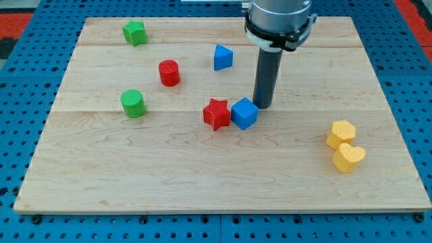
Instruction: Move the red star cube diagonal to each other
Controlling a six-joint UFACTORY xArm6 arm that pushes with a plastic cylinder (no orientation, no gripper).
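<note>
Pale wooden boards make up the table top [202, 175], which lies on a blue perforated base [412, 81] with a strip of red at the view's upper corners. From the arm's grey and black housing [280, 20] at the view's top a straight dark rod [267, 74] comes down, and my tip [262, 106] stands on the wood just at the upper right corner of the blue cube [244, 113], so close that touching or a hair apart cannot be told; the rod is bare and holds nothing. The blue cube sits near the middle of the board, and the red star [217, 113] is right against its left side, the two side by side on nearly the same line. Further up and to the left stands a red cylinder [169, 72], and up from the pair a blue triangular block [223, 57]. On the view's left a green cylinder [133, 103] rests, with a green star-like block [135, 32] near the top left corner. Well apart at the view's right, a yellow hexagonal block [341, 133] touches a yellow heart [349, 158] below it.
</note>
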